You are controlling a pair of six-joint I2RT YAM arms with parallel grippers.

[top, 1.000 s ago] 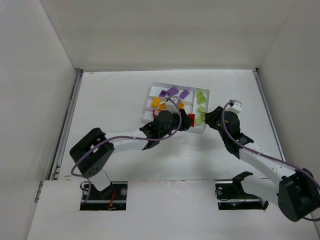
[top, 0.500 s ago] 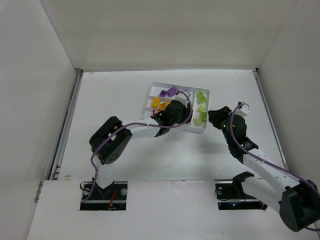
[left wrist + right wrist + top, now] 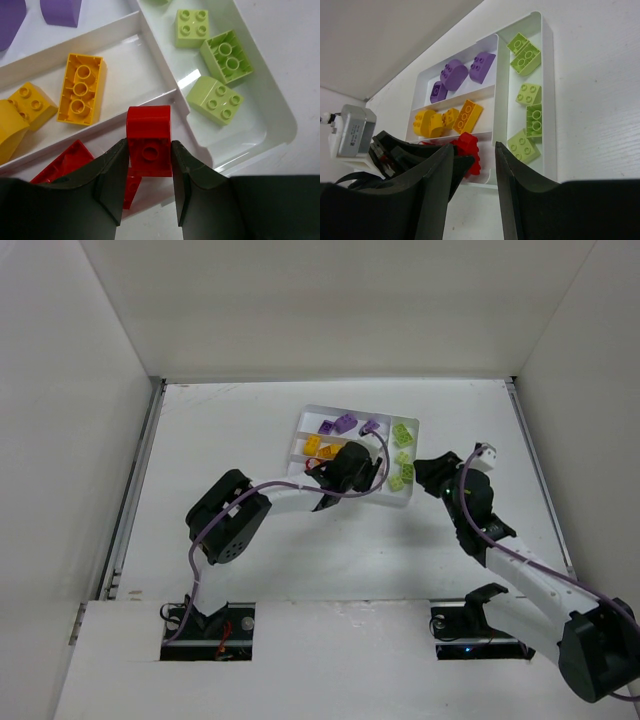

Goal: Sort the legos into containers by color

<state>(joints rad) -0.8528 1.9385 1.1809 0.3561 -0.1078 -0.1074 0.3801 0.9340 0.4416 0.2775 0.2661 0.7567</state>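
Pinch on one red lego (image 3: 149,125) by left gripper (image 3: 149,150), fingers pressed to its two flanks, hollow underside toward the wrist camera. Hangs over the slot nearest the arms, at the end by the crosswise compartment, level with the divider to the yellow row. Cannot tell whether touching plastic. Below and to its left, more red pieces (image 3: 62,162) lying in that same slot.

Right gripper (image 3: 474,150): fingers apart, nothing between them, just beside the white tray (image 3: 548,75) on its green side.

Outward across the tray: yellow legos (image 3: 440,120) in the middle slot, purple legos (image 3: 454,75) in the far slot, lime green legos (image 3: 529,93) in the crosswise slot. No colour mixed in any compartment, as far as visible. No lego seen on the table (image 3: 230,430) outside the tray from above, though surface partly masked by both arms.

Judgement: sorting near complete. Appears to leave only the release of the held red piece into its slot.

Views compared:
- **Left wrist:** grip and red slot's contents in plain sight, but purple row cropped to two edges.
- **Right wrist:** all four compartments in frame, green count of five, but most of the red slot hidden behind fingers.
- **Top:** both arms placed at the tray, red slot mostly hidden under the left wrist.
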